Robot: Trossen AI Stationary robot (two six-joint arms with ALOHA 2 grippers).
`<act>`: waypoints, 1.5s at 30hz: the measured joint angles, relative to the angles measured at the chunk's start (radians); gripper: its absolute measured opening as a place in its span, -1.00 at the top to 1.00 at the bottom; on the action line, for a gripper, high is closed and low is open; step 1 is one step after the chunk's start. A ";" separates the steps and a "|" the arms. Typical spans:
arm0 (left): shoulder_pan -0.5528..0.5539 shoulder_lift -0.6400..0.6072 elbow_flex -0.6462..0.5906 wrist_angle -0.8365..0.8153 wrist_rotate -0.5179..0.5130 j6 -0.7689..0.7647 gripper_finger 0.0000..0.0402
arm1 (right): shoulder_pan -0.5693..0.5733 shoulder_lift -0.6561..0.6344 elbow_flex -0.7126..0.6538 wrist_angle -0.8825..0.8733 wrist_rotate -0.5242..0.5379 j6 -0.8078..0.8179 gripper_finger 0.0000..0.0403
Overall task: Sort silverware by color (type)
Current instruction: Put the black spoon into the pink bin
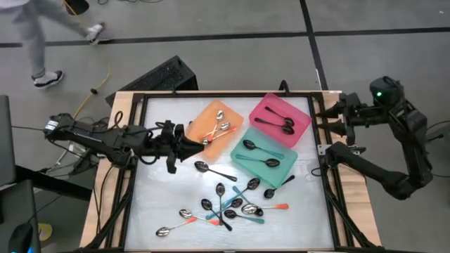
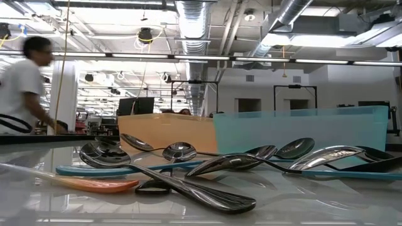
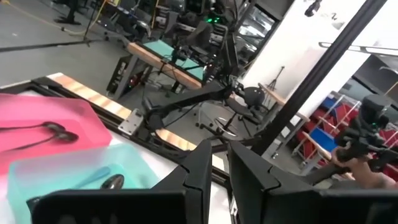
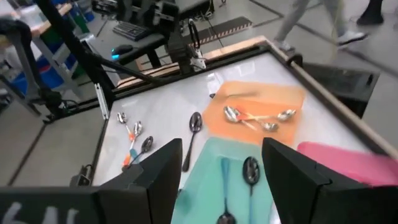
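Note:
Several loose spoons lie in a heap near the table's front edge, seen close in the low view; one black spoon lies apart. The orange tray holds orange-handled spoons, the teal tray two teal-handled ones, the pink tray two black ones. My left gripper hovers level at the orange tray's left side, shut, with nothing between its fingers. My right gripper is open and empty, raised beyond the table's right edge.
A black frame rails in the white table top. A black box lies on the floor past the far edge. A person walks at the far left, also in the low view.

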 joint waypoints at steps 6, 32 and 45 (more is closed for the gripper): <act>-0.069 0.001 0.000 -0.004 -0.087 -0.005 0.81 | 0.001 -0.091 -0.182 0.158 -0.064 0.132 -0.15; -0.113 0.000 0.000 -0.176 -0.333 0.074 0.81 | 0.693 -0.054 -0.541 0.852 0.401 0.614 -0.15; -0.116 0.003 0.000 -0.479 -0.233 0.136 0.72 | 1.075 0.220 -0.542 0.913 0.774 0.688 -0.15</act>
